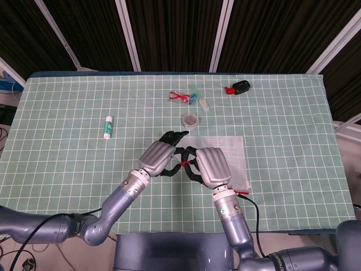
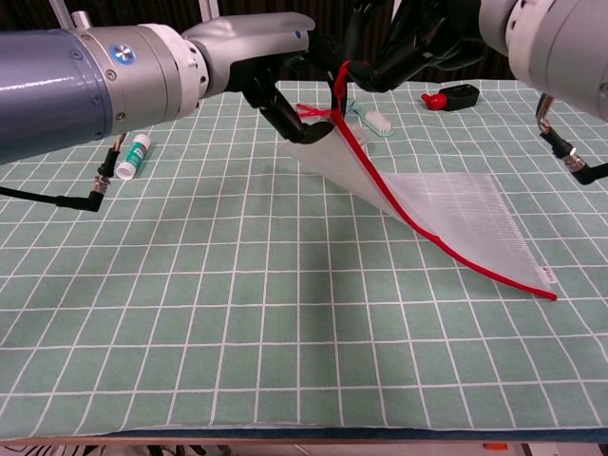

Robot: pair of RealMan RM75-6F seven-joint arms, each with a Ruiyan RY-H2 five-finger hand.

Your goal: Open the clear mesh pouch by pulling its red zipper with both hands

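The clear mesh pouch lies right of the table's middle, with its left corner lifted off the cloth. In the chest view the pouch slopes up to the left, and its red zipper runs along the near edge. My right hand pinches the red pull cord and holds that corner up; the chest view also shows this hand. My left hand is right beside it, its long fingers stretched out. Its thumb meets the raised corner, with the tip in front of the mesh.
A white and green glue stick lies at the left. Behind the pouch are a small round jar, a red tangle, a clear stick-shaped item and a black and red object.
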